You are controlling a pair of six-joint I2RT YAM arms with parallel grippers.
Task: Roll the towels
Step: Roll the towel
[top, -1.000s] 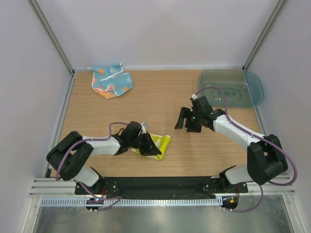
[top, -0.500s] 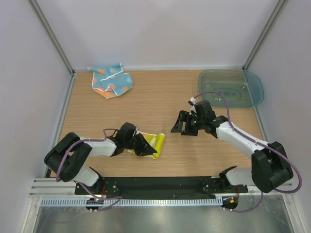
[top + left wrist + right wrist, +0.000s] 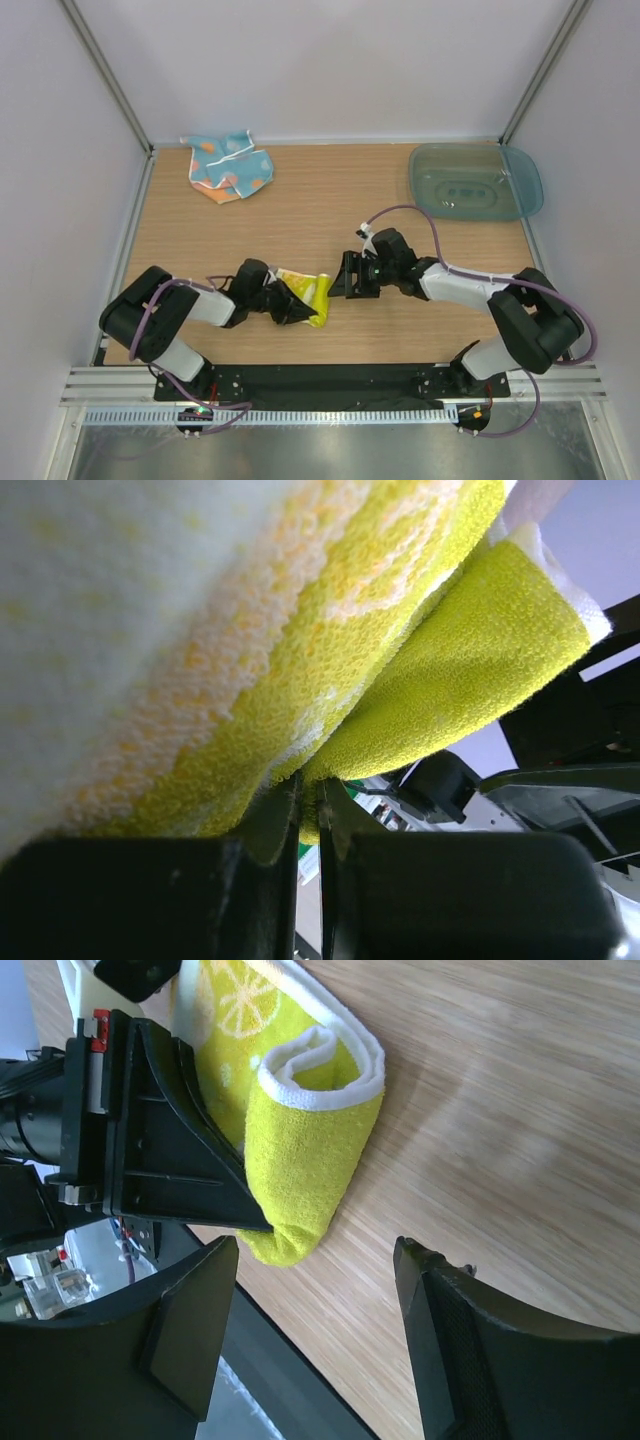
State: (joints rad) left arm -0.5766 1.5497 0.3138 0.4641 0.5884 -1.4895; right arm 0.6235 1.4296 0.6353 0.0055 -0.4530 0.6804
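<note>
The yellow towel (image 3: 311, 291) lies partly rolled on the wood near the table's front, its lemon print and white hem showing in the right wrist view (image 3: 300, 1130). My left gripper (image 3: 288, 303) is shut on a fold at the towel's near end; the left wrist view shows the cloth (image 3: 420, 670) pinched between the jaws (image 3: 309, 802). My right gripper (image 3: 347, 279) stands open just right of the roll, its fingers (image 3: 190, 1330) either side of the roll's lower tip without touching it. The light blue towel (image 3: 230, 166) lies crumpled at the back left.
A translucent teal tray (image 3: 476, 181) sits at the back right corner. Metal frame posts and white walls bound the table. The black base rail (image 3: 320, 380) runs along the near edge, close to the yellow towel.
My right arm has swung left and nearer, from mid-table to right beside the yellow towel. The left gripper has drawn the towel slightly left, still shut on it.
</note>
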